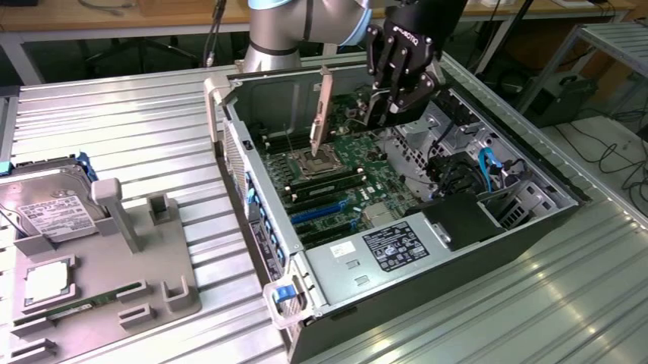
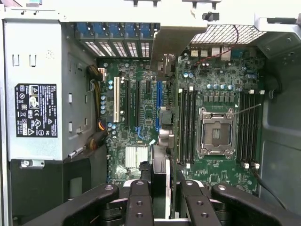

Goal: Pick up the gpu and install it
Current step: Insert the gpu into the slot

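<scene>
Gripper (image 2: pixel 162 190) clamped on the gpu (image 2: pixel 160 162).
My fingers pinch the card on edge; it hangs above the motherboard (image 2: pixel 141 117) inside the open computer case (image 1: pixel 435 303), bracket (image 1: pixel 324 114) outward.

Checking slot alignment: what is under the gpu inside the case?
The motherboard, a blue slot beside the gpu, and the CPU socket further off. The strip directly beneath the card is covered by it.

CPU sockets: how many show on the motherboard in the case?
1. The CPU socket sits between two banks of memory slots. The end effector and the gpu it holds cover part of the motherboard, so another may be hidden.
</scene>
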{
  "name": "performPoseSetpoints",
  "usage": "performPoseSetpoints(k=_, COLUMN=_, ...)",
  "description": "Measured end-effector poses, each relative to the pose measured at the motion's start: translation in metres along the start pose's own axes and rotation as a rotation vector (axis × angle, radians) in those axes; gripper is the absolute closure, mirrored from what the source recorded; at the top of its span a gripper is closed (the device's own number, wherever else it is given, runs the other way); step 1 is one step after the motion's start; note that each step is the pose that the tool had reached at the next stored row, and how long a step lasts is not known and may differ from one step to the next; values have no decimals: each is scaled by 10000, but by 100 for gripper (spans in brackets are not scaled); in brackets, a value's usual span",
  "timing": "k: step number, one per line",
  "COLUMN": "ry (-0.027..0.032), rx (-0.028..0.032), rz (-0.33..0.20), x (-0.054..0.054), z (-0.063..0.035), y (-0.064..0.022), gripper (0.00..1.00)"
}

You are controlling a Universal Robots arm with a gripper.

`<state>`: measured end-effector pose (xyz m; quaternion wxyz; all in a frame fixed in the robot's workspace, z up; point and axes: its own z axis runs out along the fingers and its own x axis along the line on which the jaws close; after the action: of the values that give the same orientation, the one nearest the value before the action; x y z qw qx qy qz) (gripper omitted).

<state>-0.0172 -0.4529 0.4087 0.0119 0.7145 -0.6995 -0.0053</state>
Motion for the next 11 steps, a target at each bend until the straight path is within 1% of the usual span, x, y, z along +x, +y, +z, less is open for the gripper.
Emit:
performPoseSetpoints(k=6, ry=-1, rx=-32, rz=-15, x=0, z=73, y=-2, gripper=72)
performPoseSetpoints(k=9, ry=-2, rx=-62, rz=-13, x=-1, z=125, y=-3, gripper=72)
performPoseSetpoints(k=11, ry=-1, rx=-67, rz=-13, x=-1, z=158, y=-4, gripper=72)
